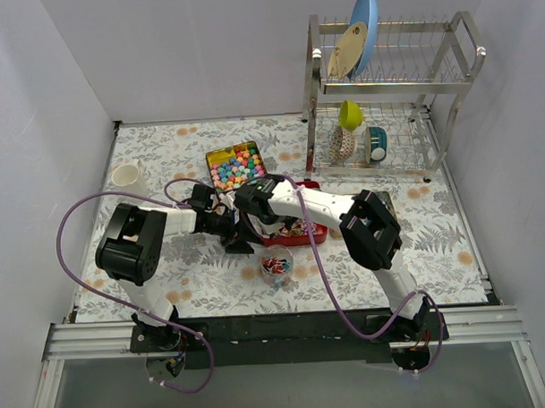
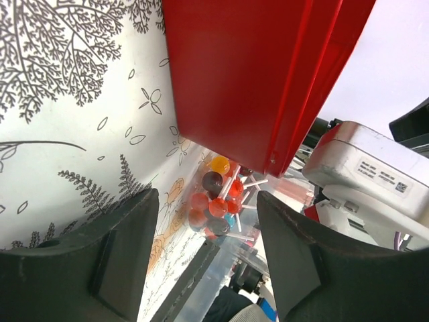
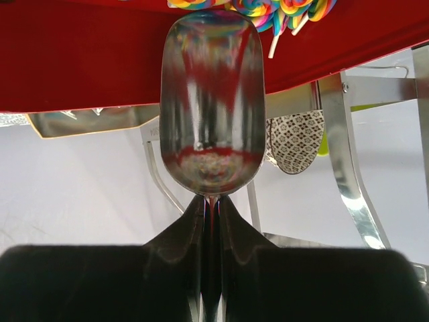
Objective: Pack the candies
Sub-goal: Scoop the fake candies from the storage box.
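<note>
Pastel ball candies (image 1: 235,166) fill a yellow-rimmed tin at the back. Wrapped candies (image 1: 297,228) lie in a red tin (image 1: 320,231), partly hidden by my right arm. My right gripper (image 1: 246,203) (image 3: 211,209) is shut on the handle of a shiny metal scoop (image 3: 210,100), whose empty bowl is held over the sweets in the red tin. Swirled sweets on sticks (image 3: 268,9) lie inside that tin. My left gripper (image 1: 241,238) (image 2: 208,225) is open and empty beside the red tin (image 2: 255,67), pointing toward a clear glass cup of lollipops (image 2: 220,200).
The glass cup (image 1: 276,265) stands in front of the red tin. A white cup (image 1: 126,176) stands at the left. A steel dish rack (image 1: 389,92) with plates, a bowl and mugs stands at the back right. A dark tin (image 1: 385,203) lies behind my right arm.
</note>
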Tool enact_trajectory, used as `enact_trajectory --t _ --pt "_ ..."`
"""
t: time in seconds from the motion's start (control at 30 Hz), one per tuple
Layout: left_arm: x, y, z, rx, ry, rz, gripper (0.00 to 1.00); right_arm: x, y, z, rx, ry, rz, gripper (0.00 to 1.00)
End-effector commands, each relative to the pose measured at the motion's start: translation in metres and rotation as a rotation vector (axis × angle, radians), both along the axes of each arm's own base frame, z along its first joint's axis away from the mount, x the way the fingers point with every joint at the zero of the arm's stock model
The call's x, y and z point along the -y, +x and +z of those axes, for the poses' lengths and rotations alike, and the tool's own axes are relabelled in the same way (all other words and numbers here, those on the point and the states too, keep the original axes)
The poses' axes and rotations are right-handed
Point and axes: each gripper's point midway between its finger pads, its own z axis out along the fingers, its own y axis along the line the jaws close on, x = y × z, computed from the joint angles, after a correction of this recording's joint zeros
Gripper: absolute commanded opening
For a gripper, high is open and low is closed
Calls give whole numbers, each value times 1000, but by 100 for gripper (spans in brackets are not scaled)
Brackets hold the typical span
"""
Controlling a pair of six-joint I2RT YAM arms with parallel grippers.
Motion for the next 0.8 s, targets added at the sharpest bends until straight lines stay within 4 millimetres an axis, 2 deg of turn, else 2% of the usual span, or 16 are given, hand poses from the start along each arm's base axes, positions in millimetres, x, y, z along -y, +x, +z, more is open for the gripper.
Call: enact_trajectory --t 0.0,0.13,0.37,0.47,0.6,0.77 --pt "-4 3 -8 22 4 2 60 2 -17 -18 -132 71 -43 1" --pt "-5 2 -16 3 -12 3 57 -11 -34 -29 -227 222 -114 1" --pt "-5 -1 -32 -57 -14 -6 51 -29 -53 -37 -328 421 -256 1" --pt "-5 -1 -41 -83 -4 -4 48 -31 -54 -41 -345 465 -319 1" --pt "-3 4 -43 -93 -7 -2 45 -33 -54 -50 -356 513 -421 1" --pt "-1 7 -46 -111 -17 -4 43 -40 -44 -56 -347 618 -562 1"
